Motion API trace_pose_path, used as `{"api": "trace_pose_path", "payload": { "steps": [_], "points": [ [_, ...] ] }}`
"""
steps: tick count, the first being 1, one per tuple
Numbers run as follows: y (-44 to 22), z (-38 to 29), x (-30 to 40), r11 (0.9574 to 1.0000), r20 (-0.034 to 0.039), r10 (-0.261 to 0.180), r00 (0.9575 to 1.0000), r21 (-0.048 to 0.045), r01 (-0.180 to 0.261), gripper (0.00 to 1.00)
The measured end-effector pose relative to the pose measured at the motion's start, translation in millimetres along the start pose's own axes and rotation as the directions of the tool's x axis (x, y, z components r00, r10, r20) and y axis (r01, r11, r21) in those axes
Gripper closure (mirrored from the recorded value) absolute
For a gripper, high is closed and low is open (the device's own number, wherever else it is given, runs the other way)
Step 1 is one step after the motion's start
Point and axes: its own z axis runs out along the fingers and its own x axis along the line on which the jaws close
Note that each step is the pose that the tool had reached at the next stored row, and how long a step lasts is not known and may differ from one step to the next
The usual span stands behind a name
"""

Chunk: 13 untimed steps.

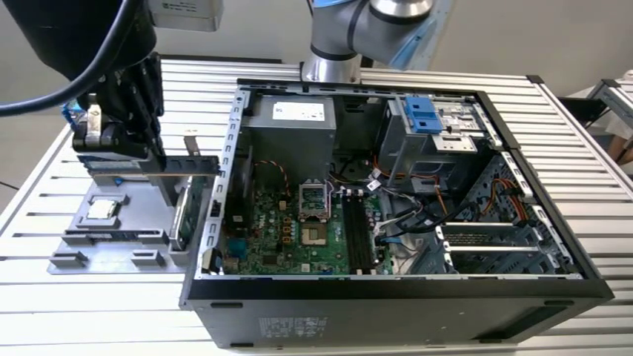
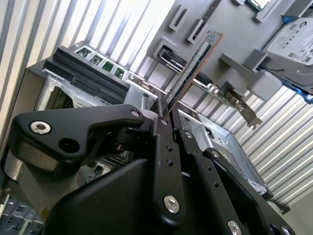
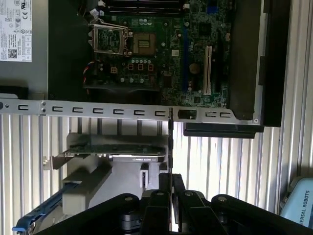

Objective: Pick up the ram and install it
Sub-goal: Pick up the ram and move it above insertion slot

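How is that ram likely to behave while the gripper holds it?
The ram looks thin and straight, so probably stiff and light. The gripper pinches it near the middle, both ends sticking out, so a bump might pivot it. Its bare board face hints at fragility.

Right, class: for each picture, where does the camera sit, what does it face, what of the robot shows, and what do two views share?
Exterior view: off the arm, high, looking down into the open computer case; the arm and gripper show.
Second wrist view: on the wrist, looking along the gripper, shut on the ram, at the grey tray.
First wrist view: on the wrist, facing the motherboard past the gripper.
Shared: both wrist views show the ram and the green card.
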Motion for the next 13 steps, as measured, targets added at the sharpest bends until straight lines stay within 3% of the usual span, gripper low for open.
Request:
{"api": "trace_pose_path", "payload": {
  "steps": [13],
  "points": [
    [24.2, 0.0, -0.4, 1.0000, 0.0000, 0.000, 1.0000, 0.0023, 0.000, 1.00]
  ]
}}
